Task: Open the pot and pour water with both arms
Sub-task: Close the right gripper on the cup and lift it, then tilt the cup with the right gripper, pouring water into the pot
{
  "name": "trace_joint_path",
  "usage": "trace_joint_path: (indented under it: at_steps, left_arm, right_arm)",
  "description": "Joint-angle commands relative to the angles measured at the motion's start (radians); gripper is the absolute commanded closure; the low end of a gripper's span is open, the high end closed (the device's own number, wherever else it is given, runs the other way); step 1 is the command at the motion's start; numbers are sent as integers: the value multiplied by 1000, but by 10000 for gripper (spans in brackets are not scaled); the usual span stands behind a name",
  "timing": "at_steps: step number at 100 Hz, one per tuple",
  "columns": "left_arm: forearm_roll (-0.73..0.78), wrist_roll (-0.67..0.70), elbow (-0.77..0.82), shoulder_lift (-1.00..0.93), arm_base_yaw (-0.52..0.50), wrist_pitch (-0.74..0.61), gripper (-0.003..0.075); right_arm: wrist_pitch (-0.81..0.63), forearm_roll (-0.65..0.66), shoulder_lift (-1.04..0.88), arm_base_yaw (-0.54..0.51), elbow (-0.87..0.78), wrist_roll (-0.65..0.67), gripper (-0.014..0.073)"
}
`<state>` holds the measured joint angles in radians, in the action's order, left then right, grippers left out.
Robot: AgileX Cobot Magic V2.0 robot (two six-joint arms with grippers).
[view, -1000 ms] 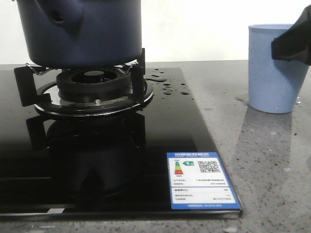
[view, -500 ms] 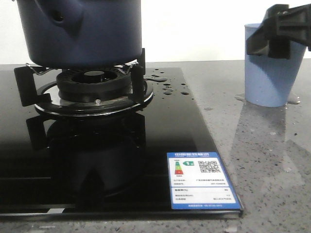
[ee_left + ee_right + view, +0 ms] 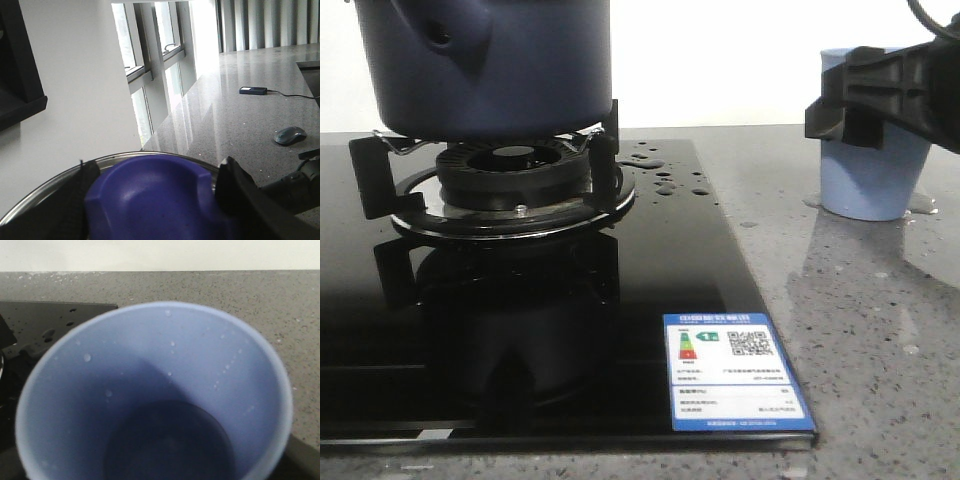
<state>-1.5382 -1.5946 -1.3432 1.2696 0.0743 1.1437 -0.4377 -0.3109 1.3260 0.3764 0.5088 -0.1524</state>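
Note:
The dark navy pot (image 3: pixel 485 60) stands on the gas burner (image 3: pixel 510 170) at the far left; its top is out of the front view. In the left wrist view my left gripper (image 3: pixel 155 200) is shut on the lid's blue knob (image 3: pixel 150 200), with the lid's steel rim (image 3: pixel 45 197) behind it. My right gripper (image 3: pixel 870 95) is shut round the pale blue cup (image 3: pixel 870 180) at the far right. The cup (image 3: pixel 150 390) fills the right wrist view, wet with drops inside, and hides the fingers. Water drops (image 3: pixel 665 178) lie on the black glass beside the burner.
A black glass hob (image 3: pixel 520 330) with a blue energy label (image 3: pixel 730 372) covers the left of the grey stone counter (image 3: pixel 870 330). A thin puddle (image 3: pixel 923 207) lies by the cup's base. A mouse (image 3: pixel 290 135) and a small dark device (image 3: pixel 252 90) lie on the far counter.
My right gripper has come in from the right edge and now spans the cup. The cup has shifted a little left and away and looks smaller. The pot has not moved.

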Motion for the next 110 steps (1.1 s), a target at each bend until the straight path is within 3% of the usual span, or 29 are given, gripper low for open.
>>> trace_joint_path:
  at_steps: [1, 10, 29, 49, 77, 97, 110]
  left_arm:
    - [-108, 15, -35, -52, 4, -7, 475]
    - [-106, 15, -35, -71, 4, -13, 475]
    - [-72, 93, -35, -135, 4, -102, 475]
    - [-15, 161, -35, -200, 4, -244, 475]
    - [0, 201, -35, -258, 4, -313, 479]
    - [34, 248, -35, -280, 4, -321, 479]
    - [38, 250, -35, -292, 4, -321, 479]
  right_arm:
    - [-75, 44, -19, 2, 33, 7, 235]
    - [-73, 90, -26, 4, 33, 7, 316]
    - [-49, 204, -118, 59, 124, 7, 328]
    - [202, 386, -124, 114, 404, 7, 328]
    - [489, 621, 20, 203, 780, 7, 328]
    - [589, 769, 162, 268, 931, 5, 328]
    - [598, 931, 221, 306, 963, 5, 328]
